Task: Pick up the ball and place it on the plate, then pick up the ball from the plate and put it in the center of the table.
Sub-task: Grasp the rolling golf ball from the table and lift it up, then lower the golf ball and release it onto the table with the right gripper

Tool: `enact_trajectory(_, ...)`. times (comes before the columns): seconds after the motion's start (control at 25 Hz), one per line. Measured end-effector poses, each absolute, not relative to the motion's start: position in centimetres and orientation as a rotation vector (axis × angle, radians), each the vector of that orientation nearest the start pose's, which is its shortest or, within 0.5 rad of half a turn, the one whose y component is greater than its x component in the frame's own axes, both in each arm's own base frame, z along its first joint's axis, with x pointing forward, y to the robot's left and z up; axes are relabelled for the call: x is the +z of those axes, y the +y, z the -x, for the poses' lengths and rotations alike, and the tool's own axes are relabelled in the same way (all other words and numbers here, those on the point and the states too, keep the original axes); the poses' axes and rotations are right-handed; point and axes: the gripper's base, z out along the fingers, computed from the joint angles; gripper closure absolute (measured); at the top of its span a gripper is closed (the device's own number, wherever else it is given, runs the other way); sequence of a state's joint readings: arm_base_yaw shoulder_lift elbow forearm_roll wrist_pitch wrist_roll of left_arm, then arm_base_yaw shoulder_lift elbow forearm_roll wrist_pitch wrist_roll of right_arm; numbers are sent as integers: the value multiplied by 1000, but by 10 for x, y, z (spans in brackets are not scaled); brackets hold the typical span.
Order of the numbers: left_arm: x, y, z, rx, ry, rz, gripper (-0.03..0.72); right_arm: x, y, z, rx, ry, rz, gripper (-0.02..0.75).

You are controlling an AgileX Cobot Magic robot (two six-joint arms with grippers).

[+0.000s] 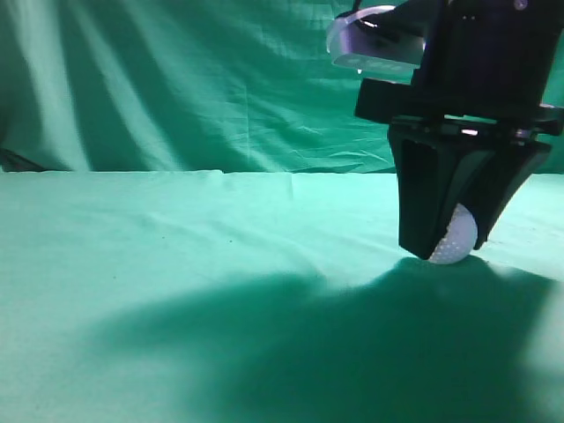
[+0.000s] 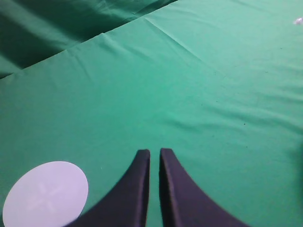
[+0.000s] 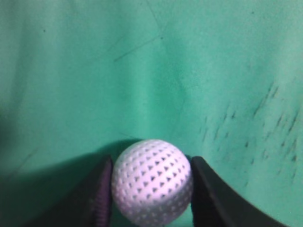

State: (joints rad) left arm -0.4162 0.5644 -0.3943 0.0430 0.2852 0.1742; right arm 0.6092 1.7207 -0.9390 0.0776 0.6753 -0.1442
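The ball, white and dimpled, rests on the green table at the right of the exterior view. My right gripper points straight down with its black fingers on both sides of the ball, tips at the cloth. In the right wrist view the ball fills the gap between the fingers of the right gripper, which touch it on both sides. My left gripper is shut and empty above the cloth. The white round plate lies to its lower left.
A draped green backdrop hangs behind the table's far edge. A broad shadow covers the front of the cloth. Dark streaks mark the cloth to the right of the ball.
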Motion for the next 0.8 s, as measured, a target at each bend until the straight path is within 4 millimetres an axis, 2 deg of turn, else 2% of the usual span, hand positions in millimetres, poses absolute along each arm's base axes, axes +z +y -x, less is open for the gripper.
enact_trajectory(0.12,275,-47,-109,-122,1847,-595,636,166,180,-249,160,2779,1000,408)
enact_trajectory(0.24,275,-47,-109,-126,1848,-592,636,181,188,-257,191,2774,984,408)
enact_trajectory(0.48,275,-48,-109,-153,1856,-571,636,249,214,-292,288,2590,928,408)
enact_trajectory(0.6,275,-48,-109,-154,1854,-570,636,271,226,-308,304,2518,930,408)
enact_trajectory(0.72,275,-48,-109,-166,1857,-558,636,273,239,-326,306,2527,950,408)
enact_trajectory(0.8,275,-48,-109,-181,1861,-539,636,262,250,-337,303,2555,974,408)
